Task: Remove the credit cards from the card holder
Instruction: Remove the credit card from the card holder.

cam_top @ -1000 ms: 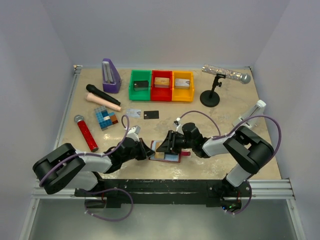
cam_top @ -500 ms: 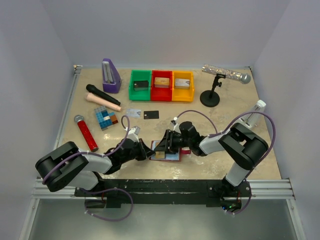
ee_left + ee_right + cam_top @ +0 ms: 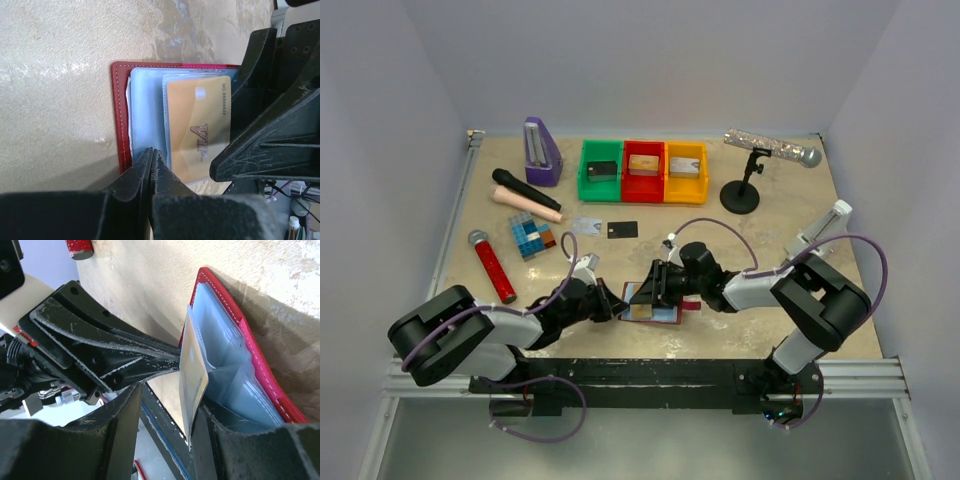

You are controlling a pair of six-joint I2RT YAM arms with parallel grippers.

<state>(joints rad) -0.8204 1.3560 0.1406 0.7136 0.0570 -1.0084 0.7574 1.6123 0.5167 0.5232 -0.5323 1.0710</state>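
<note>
Item: card holder [image 3: 121,115], dark red with pale blue-grey plastic pockets, lay open flat on the table [image 3: 770,290] at the lower centre of the top view. Contents: one gold VIP card [image 3: 197,120], tilted up out of its sleeve. Loose stock: a silvery card [image 3: 586,225] and a black card [image 3: 622,229], lying up and left of the holder. My left claw [image 3: 152,162] was pinched shut on the holder's near red edge, pinning it. My right claw [image 3: 167,405] stood part open astride the gold card, one finger against it and a gap at the other, so I could not call it gripped. Handling, as I judged it: the card light, stiff, thin and slick, best taken by its flat faces near the free short end. The holder was limp and would lift with the card unless pinned.
</note>
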